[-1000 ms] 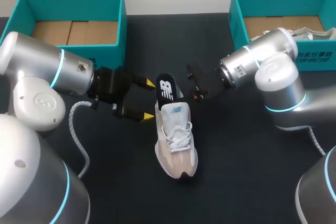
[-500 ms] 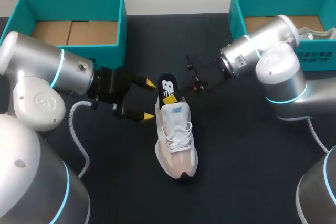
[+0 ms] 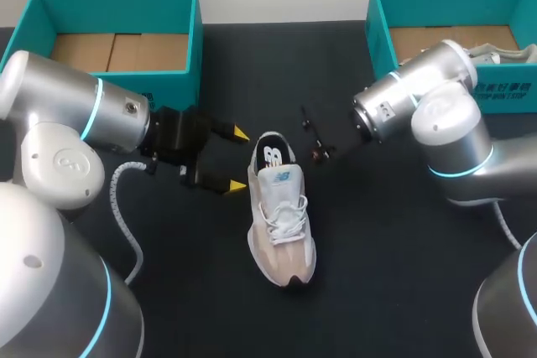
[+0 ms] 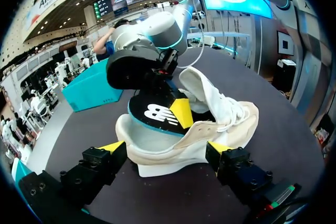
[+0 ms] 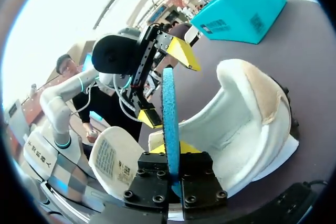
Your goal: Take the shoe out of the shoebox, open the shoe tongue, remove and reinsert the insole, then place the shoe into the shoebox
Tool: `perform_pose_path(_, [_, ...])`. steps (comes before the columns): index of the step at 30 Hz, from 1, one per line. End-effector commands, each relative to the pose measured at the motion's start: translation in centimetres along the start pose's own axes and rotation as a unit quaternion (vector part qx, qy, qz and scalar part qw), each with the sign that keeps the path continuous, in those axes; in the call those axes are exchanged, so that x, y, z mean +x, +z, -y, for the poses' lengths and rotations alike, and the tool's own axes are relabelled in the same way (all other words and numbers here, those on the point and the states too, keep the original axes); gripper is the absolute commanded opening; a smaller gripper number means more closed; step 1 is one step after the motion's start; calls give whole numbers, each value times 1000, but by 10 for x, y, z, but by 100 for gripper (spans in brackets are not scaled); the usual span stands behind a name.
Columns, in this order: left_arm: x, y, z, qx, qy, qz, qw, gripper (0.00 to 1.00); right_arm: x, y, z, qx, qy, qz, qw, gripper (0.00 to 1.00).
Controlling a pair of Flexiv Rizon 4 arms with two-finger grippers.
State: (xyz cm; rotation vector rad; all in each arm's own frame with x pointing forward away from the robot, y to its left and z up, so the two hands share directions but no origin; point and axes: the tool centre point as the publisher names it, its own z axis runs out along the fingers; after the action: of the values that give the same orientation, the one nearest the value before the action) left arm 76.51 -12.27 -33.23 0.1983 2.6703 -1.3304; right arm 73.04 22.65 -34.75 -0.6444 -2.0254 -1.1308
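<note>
Pinching the insole [image 5: 169, 108] in the right hand [image 5: 171, 153], edge-on, one finger pressed against each face. Seen from that wrist as a thin blue strip rising straight ahead of the hand, its lower end down inside the shoe [image 5: 247, 124].

From above: right hand [image 3: 313, 137] just beside the heel end of the shoe [image 3: 281, 224]. Insole [image 3: 270, 155] partly out of the shoe's opening there, black top with a white mark turned upward, between the two hands. Tongue [image 4: 202, 85] lifted up and away from the insole.

Left hand [image 4: 165, 148] spread wide, with the heel of the shoe just ahead of it and one yellow-tipped finger low on either side. Cannot tell whether either tip touches the shoe. In the head view, the left hand's [image 3: 238, 159] nearer finger just beside the heel, the other apart from it.

Shoe upright on its sole on the dark table [image 3: 377, 291], between the two hands, toe pointing away from both. Outside both boxes: left shoebox [image 3: 113, 35] well behind the left hand, right shoebox [image 3: 453, 6] well behind the right hand.
</note>
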Motion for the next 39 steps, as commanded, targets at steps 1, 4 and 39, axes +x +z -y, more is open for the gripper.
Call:
perform_pose_path(1, [0, 0, 1, -2, 0, 0, 1000, 100, 3, 4, 8, -6, 3, 5, 1000, 0])
perform_pose_path(4, [0, 0, 1, -2, 0, 0, 1000, 100, 4, 1, 3, -6, -1, 10, 1000, 0])
perform_pose_path(39, [0, 0, 1, -2, 0, 0, 1000, 100, -12, -24, -53, 13, -84, 50, 995, 0])
